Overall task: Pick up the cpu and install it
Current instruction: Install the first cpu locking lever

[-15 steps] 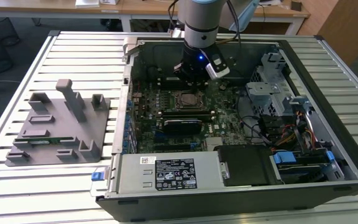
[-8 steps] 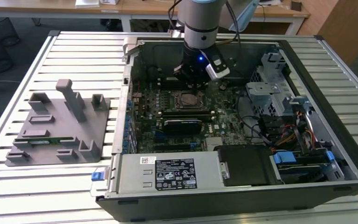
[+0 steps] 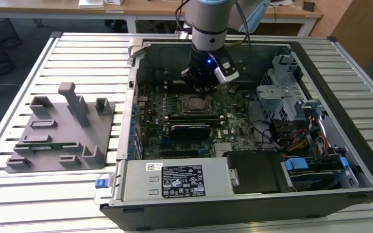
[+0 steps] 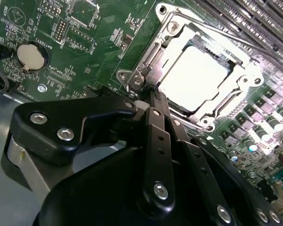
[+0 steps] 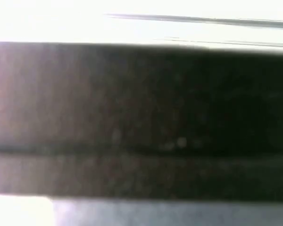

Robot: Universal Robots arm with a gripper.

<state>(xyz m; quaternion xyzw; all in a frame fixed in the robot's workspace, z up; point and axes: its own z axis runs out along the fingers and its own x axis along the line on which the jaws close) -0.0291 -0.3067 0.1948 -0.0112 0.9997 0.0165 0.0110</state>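
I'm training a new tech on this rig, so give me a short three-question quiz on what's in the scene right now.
1. True or false: the cpu lies inside the socket frame.
2. The claw is above: A) the motherboard B) the table slats C) a desk.
3. What green part lies on the grey holder?
Key: 1 true; 2 A; 3 the memory stick.
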